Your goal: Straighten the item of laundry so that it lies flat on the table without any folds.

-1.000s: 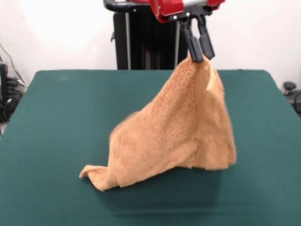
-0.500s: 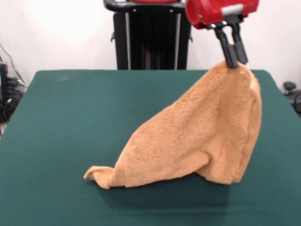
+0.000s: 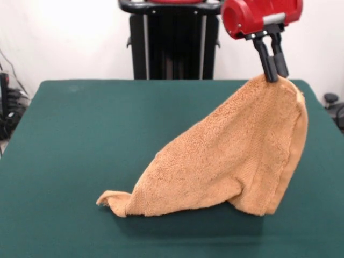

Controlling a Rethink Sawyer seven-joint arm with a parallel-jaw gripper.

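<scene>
The gripper (image 3: 276, 74) comes down from a red wrist housing at the top of the front view, its two black fingers (image 3: 266, 62) drawn close together and pinching the top corner of the towel (image 3: 226, 161). The jaws are nearly closed, with only the thickness of the cloth between them. The orange-tan terry towel hangs from that pinched corner like a tent: its highest point is at the fingertips, above the table's far right part, and from there the cloth slopes down and to the left in one long slanted edge. The lower part rests on the dark green table (image 3: 70, 145), roughly in the middle of its width and toward the near edge. At the bottom left, a corner of the towel is curled over on itself in a small roll lying on the felt. On the right side the cloth falls steeply from the gripper and folds under, so a second layer shows behind the front one, with a rounded fold near the lower right where the fabric meets the table. A flat woven band runs faintly across the towel low down, near the edge resting on the table. The towel is lifted and doubled, not flat.
</scene>
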